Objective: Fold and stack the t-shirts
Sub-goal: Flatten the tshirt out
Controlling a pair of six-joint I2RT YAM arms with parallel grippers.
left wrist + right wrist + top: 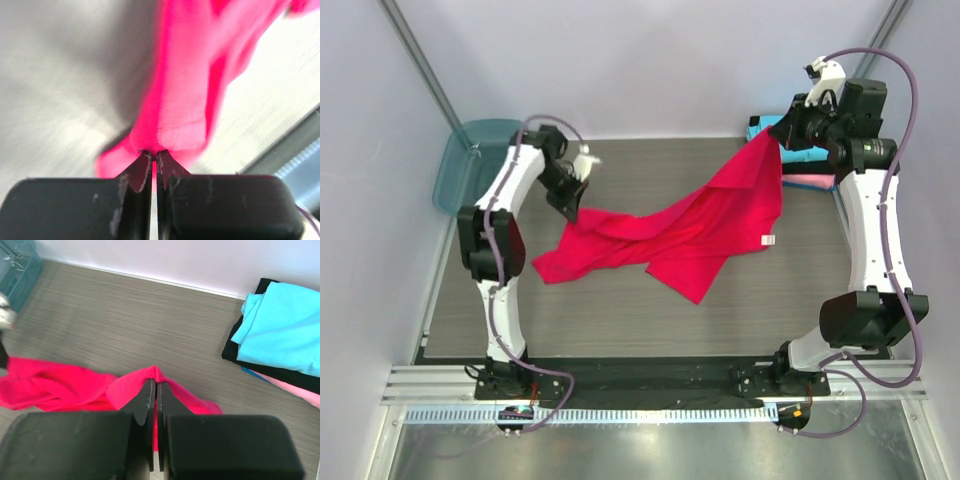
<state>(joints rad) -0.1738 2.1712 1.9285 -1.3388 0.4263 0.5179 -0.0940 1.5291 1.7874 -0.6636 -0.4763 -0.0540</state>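
A large bright red t-shirt [700, 225] hangs stretched between my two grippers above the table. My left gripper [572, 208] is shut on its left edge, and in the left wrist view the red cloth [180, 100] bunches at the closed tips [154, 155]. My right gripper [782, 140] is shut on the shirt's upper right corner, held higher; the red hem [155, 374] is pinched between the tips [155, 382]. A stack of folded t-shirts lies at the back right: cyan [285, 325] on top, black [250, 357] under it, then pink [295, 389], blue at the bottom.
A translucent teal plastic bin [470, 160] stands at the back left corner of the table [620, 320]. White walls close the back and sides. A white label [769, 241] shows on the red shirt's right edge.
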